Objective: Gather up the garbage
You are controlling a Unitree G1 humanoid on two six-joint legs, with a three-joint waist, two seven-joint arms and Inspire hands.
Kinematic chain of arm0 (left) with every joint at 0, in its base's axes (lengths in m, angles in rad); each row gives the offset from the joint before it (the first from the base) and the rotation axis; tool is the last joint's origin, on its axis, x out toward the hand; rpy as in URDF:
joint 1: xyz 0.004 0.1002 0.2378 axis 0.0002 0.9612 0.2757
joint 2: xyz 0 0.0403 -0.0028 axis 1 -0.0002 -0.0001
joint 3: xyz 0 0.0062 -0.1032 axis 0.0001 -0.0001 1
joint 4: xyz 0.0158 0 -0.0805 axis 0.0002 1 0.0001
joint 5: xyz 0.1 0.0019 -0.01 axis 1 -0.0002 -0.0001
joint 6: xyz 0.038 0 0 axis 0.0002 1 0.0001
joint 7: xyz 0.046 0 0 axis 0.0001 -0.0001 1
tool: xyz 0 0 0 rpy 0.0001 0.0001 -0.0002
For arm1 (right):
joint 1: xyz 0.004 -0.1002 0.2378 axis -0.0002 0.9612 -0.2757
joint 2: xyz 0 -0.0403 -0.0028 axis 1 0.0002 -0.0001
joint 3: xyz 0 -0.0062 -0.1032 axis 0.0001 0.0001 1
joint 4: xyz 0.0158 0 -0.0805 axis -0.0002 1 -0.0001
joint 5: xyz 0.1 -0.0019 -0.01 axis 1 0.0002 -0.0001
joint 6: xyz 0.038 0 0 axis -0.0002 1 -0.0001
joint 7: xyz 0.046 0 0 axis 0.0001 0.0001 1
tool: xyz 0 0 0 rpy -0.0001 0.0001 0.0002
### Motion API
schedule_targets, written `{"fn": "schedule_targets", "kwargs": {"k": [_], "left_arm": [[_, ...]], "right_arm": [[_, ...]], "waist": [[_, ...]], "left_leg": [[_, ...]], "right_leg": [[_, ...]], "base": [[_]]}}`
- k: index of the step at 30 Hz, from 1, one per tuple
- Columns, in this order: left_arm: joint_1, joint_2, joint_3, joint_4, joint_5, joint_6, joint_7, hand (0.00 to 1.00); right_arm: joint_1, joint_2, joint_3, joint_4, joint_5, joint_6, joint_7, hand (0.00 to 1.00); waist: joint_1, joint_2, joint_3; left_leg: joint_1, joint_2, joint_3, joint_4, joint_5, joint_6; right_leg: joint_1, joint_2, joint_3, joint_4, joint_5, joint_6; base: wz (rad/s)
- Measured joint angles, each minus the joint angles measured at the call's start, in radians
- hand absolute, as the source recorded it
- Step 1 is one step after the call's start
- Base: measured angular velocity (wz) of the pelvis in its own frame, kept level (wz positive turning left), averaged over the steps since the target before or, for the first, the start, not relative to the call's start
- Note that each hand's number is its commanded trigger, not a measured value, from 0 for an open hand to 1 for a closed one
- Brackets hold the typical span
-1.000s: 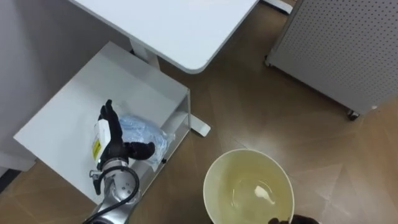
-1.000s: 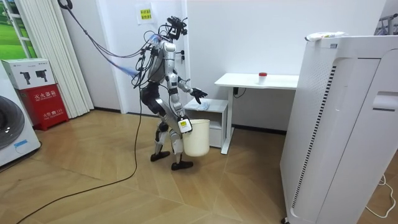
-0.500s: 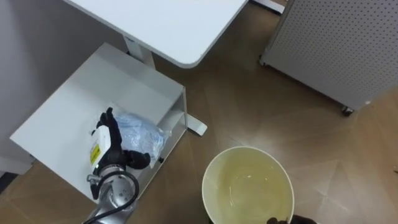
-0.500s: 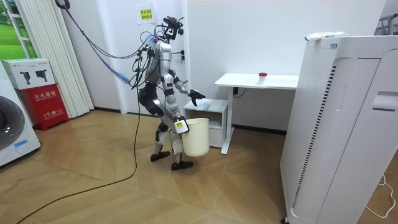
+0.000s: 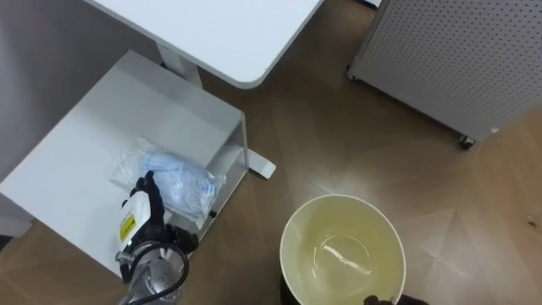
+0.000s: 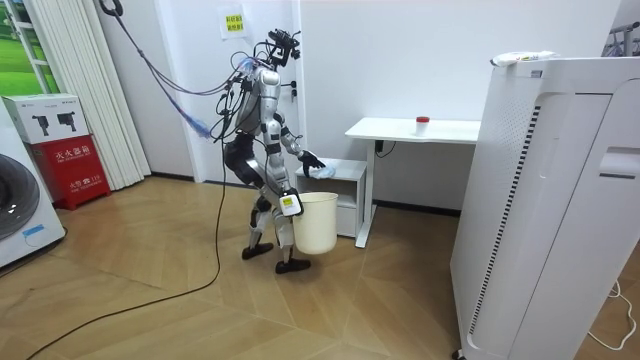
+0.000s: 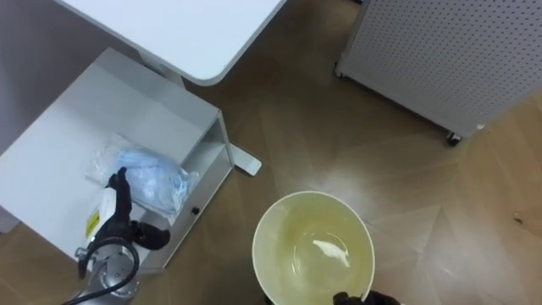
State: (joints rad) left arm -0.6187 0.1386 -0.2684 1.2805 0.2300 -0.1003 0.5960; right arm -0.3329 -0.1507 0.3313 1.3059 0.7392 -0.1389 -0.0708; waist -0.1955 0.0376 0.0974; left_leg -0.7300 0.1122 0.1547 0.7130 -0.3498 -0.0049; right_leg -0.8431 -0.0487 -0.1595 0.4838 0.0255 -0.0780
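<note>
**Inspector:** Where does the task's thing lie?

**Assessor:** The garbage is a crumpled pale-blue clear plastic bag [image 5: 180,180]. It lies on the low white worktop [image 5: 76,148], close to the corner nearest the robot and beside the larger white desk [image 5: 212,34]. Neither robot hand holds it.

**Inspector:** State of the left robot hand?

**Assessor:** The left robot hand [image 5: 144,212] hangs over the near edge of the bag, fingers straight and spread, thumb set out to one side, grasping nothing. I cannot tell whether the fingertips touch the plastic. I judge the spread posture to be preparation for closing over a soft, loose bundle.

**Inspector:** And the right?

**Assessor:** The right robot hand [image 5: 373,300] is hooked over the near rim of the round cream plastic bucket [image 5: 339,198]. The room view shows the bucket carried at the robot's side, clear of the wooden floor. Its mouth faces up, just beside the worktop, presumably so that the bag has a short path in.

**Inspector:** Stage and risk?

**Assessor:** The reach is made but the grasp is not yet done. Thin plastic may slip or slide along the worktop when pinched, so the closing should gather a fold.
</note>
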Motion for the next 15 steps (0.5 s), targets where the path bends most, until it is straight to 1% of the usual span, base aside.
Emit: {"fn": "schedule_targets", "kwargs": {"k": [3,4,5,7,8,12,13,14,15], "left_arm": [[-0.009,0.006,-0.010,0.000,0.004,0.018,-0.003,0.00],[-0.018,0.015,-0.008,0.000,0.030,0.028,-0.009,0.00],[-0.026,0.031,-0.009,0.003,0.066,0.030,-0.014,0.00],[-0.037,0.046,-0.010,0.013,0.100,0.038,-0.015,0.00],[-0.042,0.051,-0.010,0.018,0.113,0.048,-0.015,0.00],[-0.049,0.060,-0.011,0.019,0.117,0.057,-0.015,0.00],[-0.055,0.065,-0.011,0.025,0.118,0.057,-0.012,0.09],[-0.064,0.070,-0.011,0.036,0.126,0.059,-0.005,0.31],[-0.065,0.073,-0.011,0.036,0.132,0.060,-0.001,0.60]], "right_arm": [[-0.003,-0.002,0.000,-0.010,0.000,0.000,-0.002,1.00],[-0.003,-0.004,0.000,-0.020,0.002,0.000,-0.002,1.00],[-0.003,-0.003,0.000,-0.031,0.003,0.000,0.000,1.00],[-0.002,-0.004,0.000,-0.039,0.005,0.002,0.009,1.00],[-0.002,-0.005,0.000,-0.044,0.009,0.008,0.012,1.00],[0.000,-0.004,0.001,-0.048,0.052,0.031,0.028,1.00],[0.000,-0.003,0.002,-0.050,0.063,0.033,0.029,1.00],[0.002,-0.002,0.002,-0.056,0.073,0.037,0.030,1.00],[0.002,-0.002,0.002,-0.061,0.077,0.041,0.030,1.00]], "waist": [[-0.002,0.000,-0.0003],[-0.007,-0.001,-0.0008],[-0.018,-0.001,-0.0007],[-0.031,-0.002,0.0001],[-0.041,-0.003,0.0005],[-0.054,-0.004,0.0010],[-0.056,-0.005,0.0020],[-0.058,-0.006,0.0027],[-0.059,-0.007,0.0032]], "left_leg": [[-0.014,0.000,-0.001,0.010,-0.001,0.001],[-0.031,0.000,-0.001,0.021,-0.002,0.003],[-0.048,0.000,-0.002,0.032,-0.003,0.003],[-0.067,-0.001,-0.001,0.050,-0.009,0.003],[-0.074,-0.002,0.002,0.056,-0.011,0.004],[-0.096,0.003,0.007,0.079,-0.025,0.000],[-0.105,0.011,0.012,0.088,-0.027,0.001],[-0.115,0.016,0.014,0.097,-0.028,0.001],[-0.118,0.018,0.013,0.100,-0.029,0.001]], "right_leg": [[-0.017,-0.001,-0.001,0.008,-0.001,0.000],[-0.035,-0.001,0.000,0.021,-0.003,-0.001],[-0.052,-0.002,0.001,0.031,-0.004,-0.002],[-0.074,-0.001,0.010,0.051,-0.008,-0.001],[-0.084,-0.001,0.013,0.060,-0.009,-0.002],[-0.104,0.001,0.020,0.074,-0.014,-0.003],[-0.111,0.002,0.020,0.076,-0.013,-0.002],[-0.118,0.004,0.018,0.077,-0.012,-0.001],[-0.121,0.005,0.018,0.077,-0.012,-0.001]], "base": [[0.00],[0.00],[0.00],[-0.03],[-0.07],[-0.07],[-0.08],[-0.08],[-0.05]]}}
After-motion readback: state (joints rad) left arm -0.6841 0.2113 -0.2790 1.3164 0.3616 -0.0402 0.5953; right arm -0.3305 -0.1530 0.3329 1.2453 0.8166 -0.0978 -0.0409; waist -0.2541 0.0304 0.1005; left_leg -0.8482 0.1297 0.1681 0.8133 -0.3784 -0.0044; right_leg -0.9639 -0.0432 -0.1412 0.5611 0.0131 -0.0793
